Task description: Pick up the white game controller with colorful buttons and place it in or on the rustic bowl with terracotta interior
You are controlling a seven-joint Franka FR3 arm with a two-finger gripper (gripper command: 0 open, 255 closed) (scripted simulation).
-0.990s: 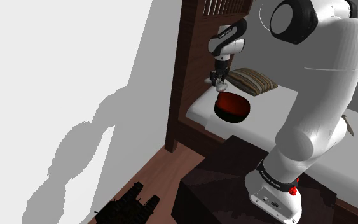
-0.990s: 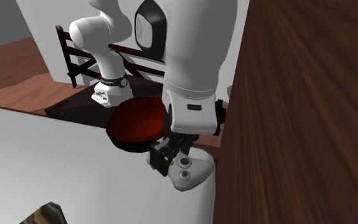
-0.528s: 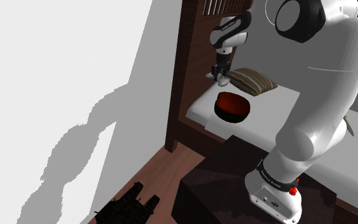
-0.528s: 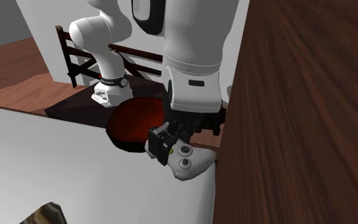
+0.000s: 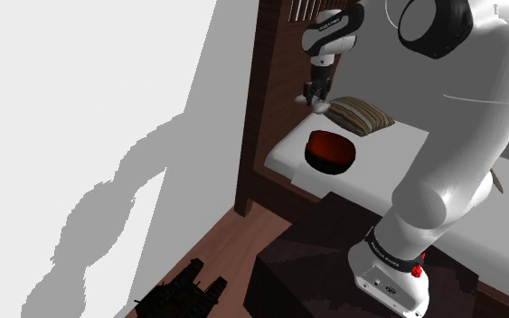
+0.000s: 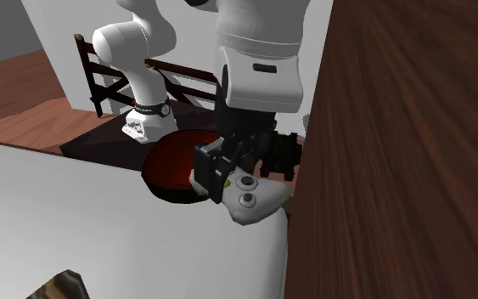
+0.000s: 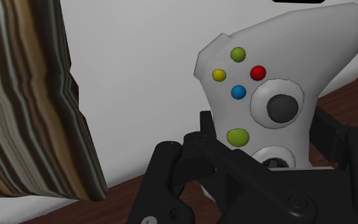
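Observation:
The white game controller (image 7: 273, 70), with green, yellow, red and blue buttons and grey sticks, is clasped at its lower part between my gripper's (image 7: 266, 159) black fingers (image 7: 190, 159). In the shoulder view the gripper (image 5: 315, 93) hangs with the controller (image 5: 319, 105) above the far end of the bed, up and to that view's left of the bowl (image 5: 331, 149). The bowl is dark outside and red-brown inside and sits on the white bed. In the second exterior view the controller (image 6: 250, 202) hangs in the gripper (image 6: 228, 177) just in front of the bowl (image 6: 173, 161).
A striped brown pillow (image 5: 359, 116) lies beside the bowl, close to the gripper (image 7: 25, 95). A tall dark wooden headboard (image 5: 275, 72) rises right behind the gripper (image 6: 398, 127). The white bed (image 5: 397, 172) runs towards my dark stand (image 5: 315, 262).
The gripper has risen with the controller in it, off the bed beside the headboard. The bowl and pillow have stayed put.

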